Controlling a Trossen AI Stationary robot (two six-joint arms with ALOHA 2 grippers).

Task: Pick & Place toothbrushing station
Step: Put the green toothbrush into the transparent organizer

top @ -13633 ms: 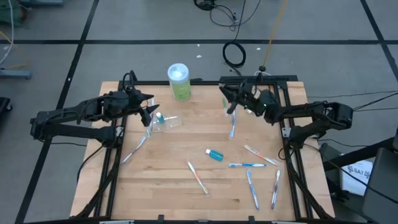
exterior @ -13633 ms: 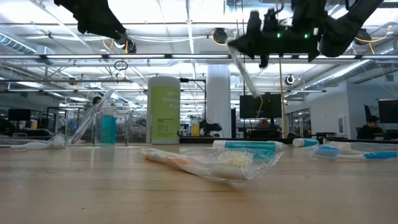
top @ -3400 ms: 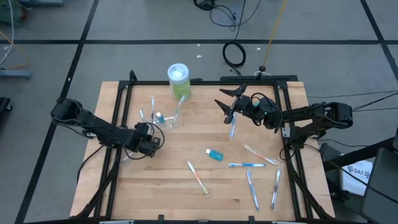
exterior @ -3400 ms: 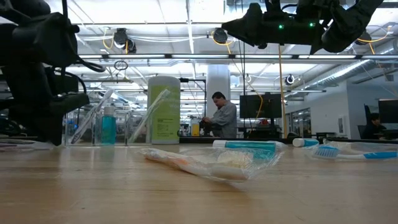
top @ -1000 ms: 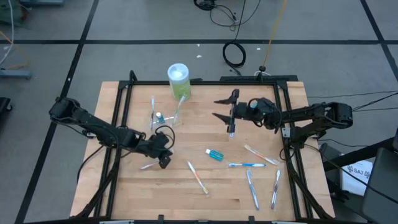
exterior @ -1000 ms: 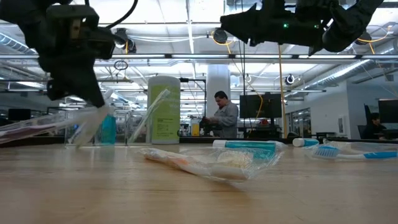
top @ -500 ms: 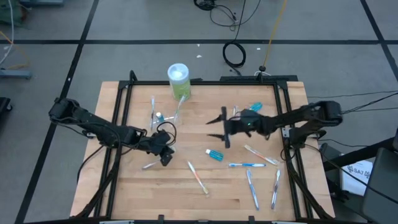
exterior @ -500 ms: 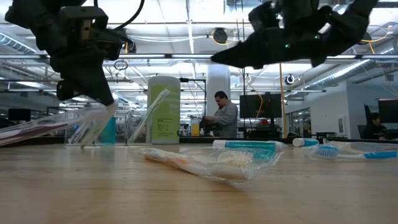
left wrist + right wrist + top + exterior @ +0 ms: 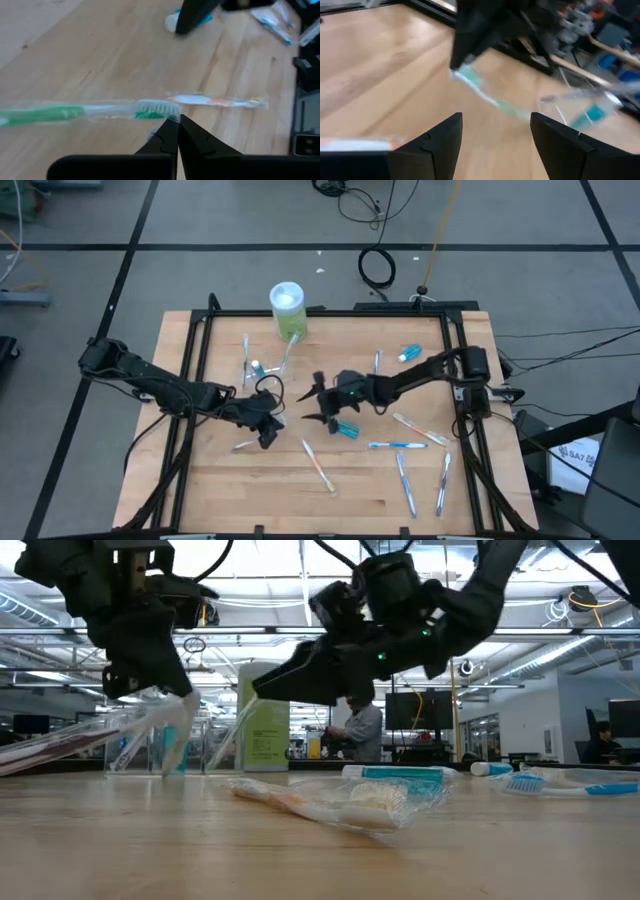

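Note:
My left gripper (image 9: pixel 268 432) is shut on a green toothbrush in a clear wrapper (image 9: pixel 243 445), near the table's middle left. The clear cup (image 9: pixel 268 370) stands farther back and holds two toothbrushes (image 9: pixel 285 352) and a blue tube (image 9: pixel 257 367). My right gripper (image 9: pixel 312 402) hangs open above the table between the cup and a blue tube (image 9: pixel 345 428), with nothing between its fingers. In the right wrist view it (image 9: pixel 495 135) faces the held toothbrush (image 9: pixel 485 95) and the cup (image 9: pixel 590 107). My left gripper pinches the end of the clear wrapper (image 9: pixel 172 116) just past the brush head (image 9: pixel 152 107), between its two fingertips. The fingers slant down from the table's left. The toothbrush (image 9: pixel 90 740) sticks out sideways from them, its handle end drooping low over the table.
A green container with a white lid (image 9: pixel 288 310) stands behind the cup. Loose toothbrushes lie at the middle (image 9: pixel 318 465) and right (image 9: pixel 398 445), (image 9: pixel 418 428), (image 9: pixel 405 483), (image 9: pixel 442 483), (image 9: pixel 377 362). Another blue tube (image 9: pixel 411 353) lies at the back right.
My right gripper, now open, has swung from the back right toward the table's left and somewhat nearer, ending close to my left gripper. My left gripper has shut on the wrapped toothbrush.

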